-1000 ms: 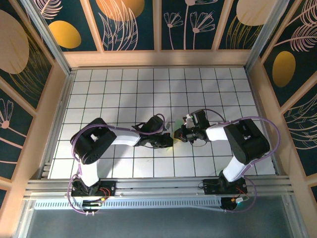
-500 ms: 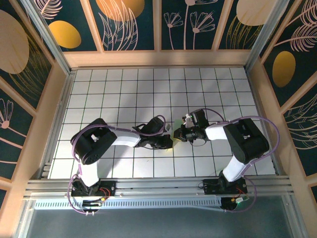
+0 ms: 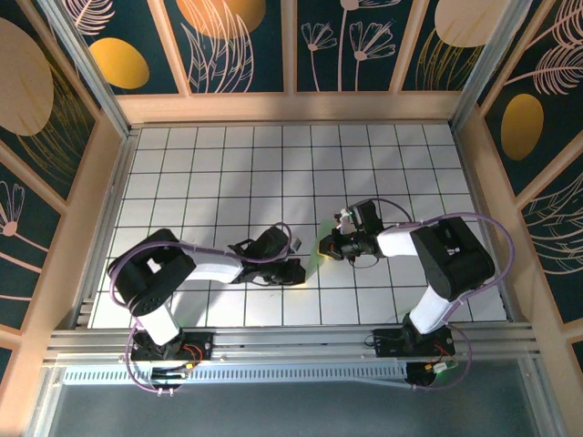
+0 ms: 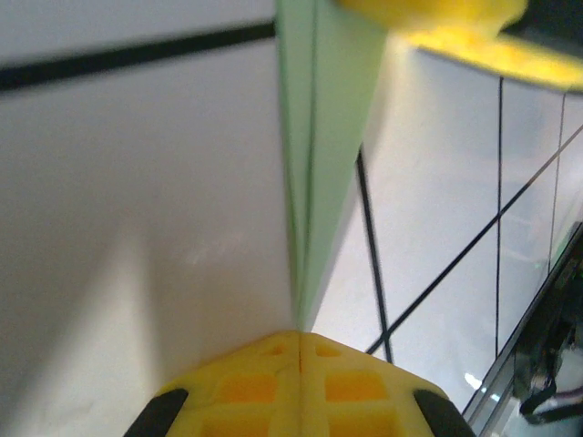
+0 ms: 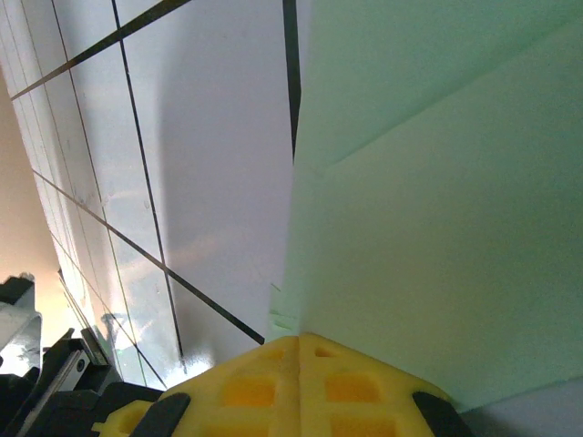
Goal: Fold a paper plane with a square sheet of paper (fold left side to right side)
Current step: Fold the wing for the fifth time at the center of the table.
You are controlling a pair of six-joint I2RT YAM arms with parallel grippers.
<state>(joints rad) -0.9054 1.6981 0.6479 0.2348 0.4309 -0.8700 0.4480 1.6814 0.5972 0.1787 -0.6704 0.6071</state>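
Inspection finding: the slim, creased, light green paper plane (image 4: 323, 137) lies on the white grid-tiled table (image 3: 219, 164), roughly midway between the table's left and right edges and nearer its near edge than its far edge. The left gripper (image 4: 301, 339) has its fingers closed together on the narrow end. The right gripper (image 5: 299, 339) is likewise shut and pressing down on the broader folded part. Assessment: the paper is very light, thin and limp. It creases readily and would likely tear if pulled from both ends. The layered folds along the spine look the soundest place to hold it, with light pressure.
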